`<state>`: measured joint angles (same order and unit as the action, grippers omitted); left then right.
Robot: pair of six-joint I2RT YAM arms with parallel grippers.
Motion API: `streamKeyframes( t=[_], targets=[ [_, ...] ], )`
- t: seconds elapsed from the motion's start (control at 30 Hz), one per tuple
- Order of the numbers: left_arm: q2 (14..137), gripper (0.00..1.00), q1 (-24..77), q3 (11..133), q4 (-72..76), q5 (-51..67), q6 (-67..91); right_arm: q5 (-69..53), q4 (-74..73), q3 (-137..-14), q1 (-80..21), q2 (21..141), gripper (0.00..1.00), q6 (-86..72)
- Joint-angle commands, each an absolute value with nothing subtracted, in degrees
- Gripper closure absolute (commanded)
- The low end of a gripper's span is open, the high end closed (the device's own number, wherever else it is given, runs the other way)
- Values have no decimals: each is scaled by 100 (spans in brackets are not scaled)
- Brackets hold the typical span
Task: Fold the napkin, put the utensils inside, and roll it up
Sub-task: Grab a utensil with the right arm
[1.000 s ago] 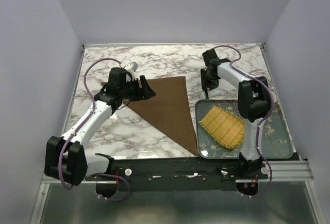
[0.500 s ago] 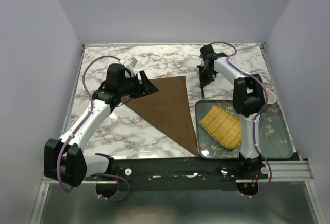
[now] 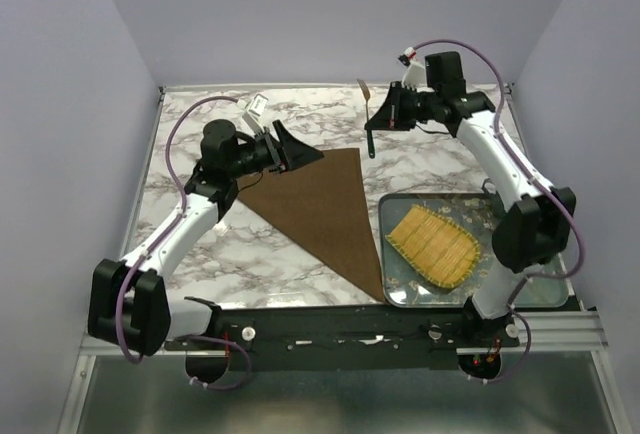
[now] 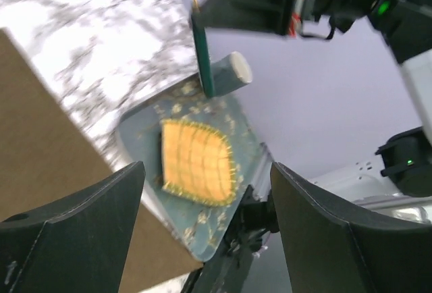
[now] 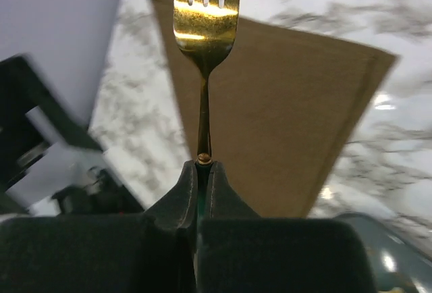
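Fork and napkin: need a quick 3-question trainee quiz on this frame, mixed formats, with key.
1. True or false: the right pincer is shut on the fork, which is lifted off the table.
2. How does the napkin lie? A) flat, folded to a triangle B) rolled into a tube C) draped over an arm
3. Fill in: the yellow mat lies in the teal ____.

Key: 1 true; 2 A; 3 tray.
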<state>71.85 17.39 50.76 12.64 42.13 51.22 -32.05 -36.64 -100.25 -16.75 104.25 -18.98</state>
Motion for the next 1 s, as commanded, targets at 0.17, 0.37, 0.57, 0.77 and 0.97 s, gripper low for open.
streamKeyframes(
  t=[0.17,0.37,0.57,0.77,0.97],
  targets=[
    [8726,16,1810,4851,8010,5308,8821,-6864,-896,-7524,-1924,8949,99,-3472],
    [9536,15,1889,5107,9308,5432,9634,-7128,-466,-7023,-2153,8570,99,-3682],
    [9290,16,2056,4966,8360,5397,8834,-7014,-352,-6969,-2293,8543,99,-3770],
    [9246,34,2268,5115,8121,5318,8587,-6987,-220,-7110,-2548,8806,99,-3902],
    [9080,73,2250,5010,7850,5203,8273,-7014,-202,-7137,-2610,8903,99,-3911]
  ],
)
